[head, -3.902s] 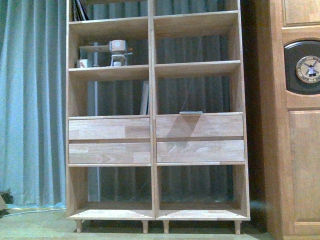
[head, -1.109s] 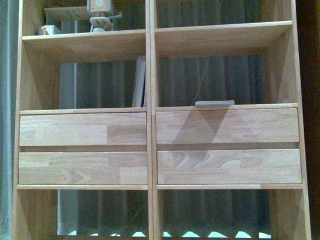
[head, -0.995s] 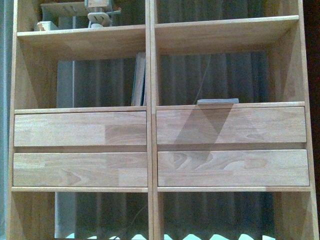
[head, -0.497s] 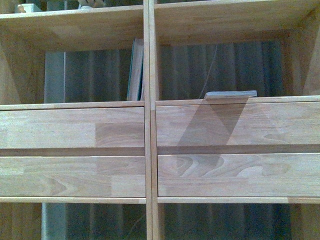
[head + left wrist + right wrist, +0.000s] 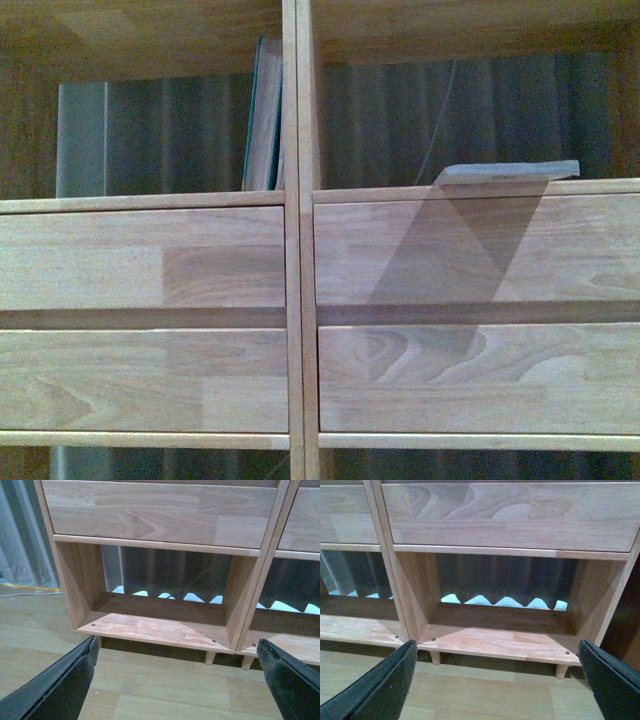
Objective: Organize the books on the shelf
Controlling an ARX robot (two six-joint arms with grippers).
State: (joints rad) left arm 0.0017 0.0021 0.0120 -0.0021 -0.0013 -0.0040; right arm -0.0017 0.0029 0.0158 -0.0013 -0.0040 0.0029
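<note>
Both spread wide & empty, your left gripper [image 5: 176, 642] & right gripper [image 5: 497, 642] are prob. ready for the flat book [image 5: 508, 172] at right.

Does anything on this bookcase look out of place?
Yes. One thin book lies flat at the front edge of the right compartment above the drawers, while the other books stand upright against the divider in the left compartment.

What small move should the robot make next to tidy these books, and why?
Probably raise the right end effector toward the flat-lying book above the right drawers. It lies alone at the front edge, while the teal books stand upright in the left compartment. That end effector and the left end effector are open, empty and low, by the bottom compartments.
</note>
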